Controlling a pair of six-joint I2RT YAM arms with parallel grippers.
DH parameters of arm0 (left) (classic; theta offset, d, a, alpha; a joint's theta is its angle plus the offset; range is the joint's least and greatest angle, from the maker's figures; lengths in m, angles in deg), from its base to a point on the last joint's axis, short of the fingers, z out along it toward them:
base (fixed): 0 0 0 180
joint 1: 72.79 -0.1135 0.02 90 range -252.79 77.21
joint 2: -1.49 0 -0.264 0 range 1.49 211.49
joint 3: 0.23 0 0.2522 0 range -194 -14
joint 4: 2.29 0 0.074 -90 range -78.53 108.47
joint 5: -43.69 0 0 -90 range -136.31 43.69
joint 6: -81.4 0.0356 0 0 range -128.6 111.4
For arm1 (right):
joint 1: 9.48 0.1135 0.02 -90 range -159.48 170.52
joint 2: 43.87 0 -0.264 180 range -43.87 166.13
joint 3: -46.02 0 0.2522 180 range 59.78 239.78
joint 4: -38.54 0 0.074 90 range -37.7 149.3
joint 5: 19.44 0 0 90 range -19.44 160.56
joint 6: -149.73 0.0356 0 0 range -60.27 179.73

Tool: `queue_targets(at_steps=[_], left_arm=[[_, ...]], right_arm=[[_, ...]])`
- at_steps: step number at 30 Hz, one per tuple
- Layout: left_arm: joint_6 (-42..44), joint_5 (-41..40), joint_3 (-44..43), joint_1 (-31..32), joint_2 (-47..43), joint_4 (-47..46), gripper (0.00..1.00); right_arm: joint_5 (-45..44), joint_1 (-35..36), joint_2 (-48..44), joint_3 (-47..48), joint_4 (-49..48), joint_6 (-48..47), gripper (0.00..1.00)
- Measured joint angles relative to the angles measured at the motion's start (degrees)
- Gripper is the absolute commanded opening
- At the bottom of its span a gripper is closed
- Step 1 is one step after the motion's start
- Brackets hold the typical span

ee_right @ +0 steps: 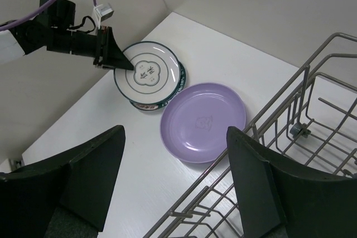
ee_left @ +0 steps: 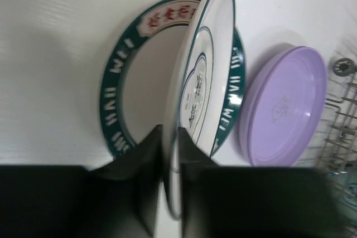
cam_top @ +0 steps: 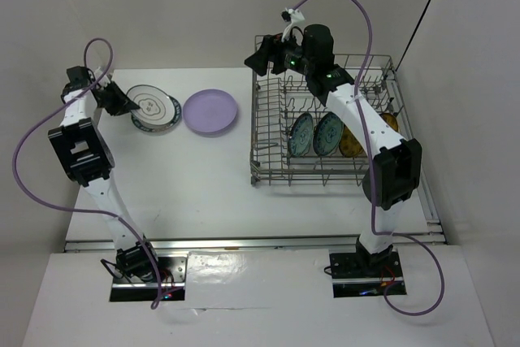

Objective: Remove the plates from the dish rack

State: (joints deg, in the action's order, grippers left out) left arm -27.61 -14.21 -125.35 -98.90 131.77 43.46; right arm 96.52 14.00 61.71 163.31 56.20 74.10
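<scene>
White block letters, turned sideways, run round the dark green rim of the lower plate (ee_left: 111, 104); groups resembling "WEI" and "HAU" can be made out. Dark characters at the centre of the tilted plate (ee_left: 196, 90) and a faint mark on the lavender plate (ee_left: 281, 107) are illegible.

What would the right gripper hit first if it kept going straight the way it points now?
The open right gripper frames the lavender plate lying flat on the table, but points nearly level above it, so most likely the left arm or the wall beyond. The dish rack rim crosses just below that line; depth is unclear.
</scene>
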Motion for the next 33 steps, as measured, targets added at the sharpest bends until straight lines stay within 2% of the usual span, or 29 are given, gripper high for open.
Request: queue_targets(at_steps=[3, 4, 6, 14, 22, 29, 33], left_arm=[[1.5, -0.5, -0.4, -0.1, 0.8, 0.9, 0.51], [2.4, -0.8, -0.4, -0.1, 1.2, 1.3, 0.61], [3.6, -1.9, -0.4, -0.1, 2.1, 2.7, 0.68], [8.4, -8.8, -0.9, 0.2, 4.0, 7.6, 0.72], [11.7, -13.0, -1.6, 1.9, 4.0, 8.3, 0.75], [12.7, -14.4, -0.5, 2.5, 2.2, 9.0, 0.75], [12.5, -15.0, 2.6, 2.5, -3.3, 9.2, 0.75]], right_arm=[[0.0, 0.0, 0.0, 0.0, 0.0, -0.5, 0.81], [0.1, 0.0, 0.0, 0.0, 0.0, -0.6, 0.81], [0.3, 0.0, 0.0, 0.0, 0.0, -0.7, 0.81], [1.0, 0.0, 0.0, 0.0, 0.0, -0.8, 0.81], [0.2, -0.2, -0.3, 0.0, 1.0, -0.8, 0.81], [-11.8, -4.7, -0.6, 7.5, 19.8, -0.8, 0.81], [-20.6, -9.0, -3.1, 5.5, 28.9, -1.2, 0.82]])
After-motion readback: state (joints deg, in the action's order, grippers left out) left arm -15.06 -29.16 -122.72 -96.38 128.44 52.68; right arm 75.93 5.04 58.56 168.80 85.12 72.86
